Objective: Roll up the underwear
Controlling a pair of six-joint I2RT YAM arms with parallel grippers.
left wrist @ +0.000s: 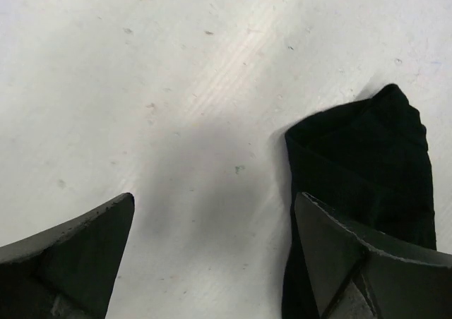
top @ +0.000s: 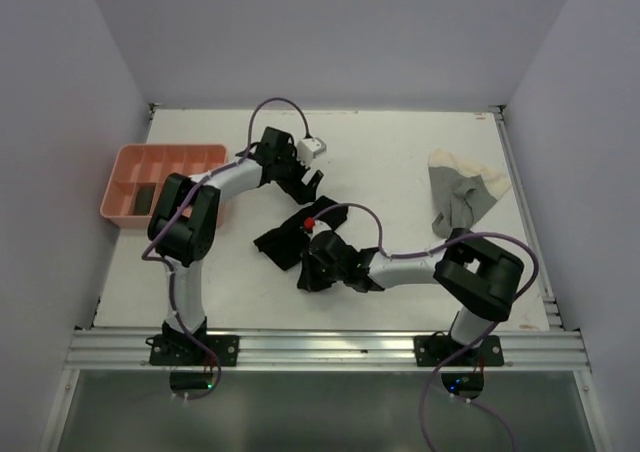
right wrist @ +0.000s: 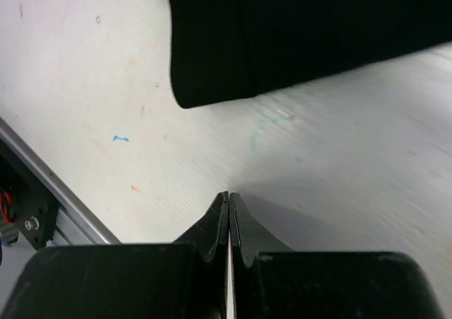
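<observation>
At 9 o'clock on the table stands the pink tray, with a small black bundle in a near compartment. The left gripper has its jaws wide apart and empty, one finger at the edge of the black underwear lying at the table's centre. The right gripper is fully closed on nothing, the black cloth at its 12 o'clock, apart from the tips. The cream-grey underwear lies crumpled at 2 o'clock.

The top external camera looks steeply down from above and behind the arm bases, taking in the whole table. Both wrist cameras sit close over the tabletop. All three views share the black underwear.
</observation>
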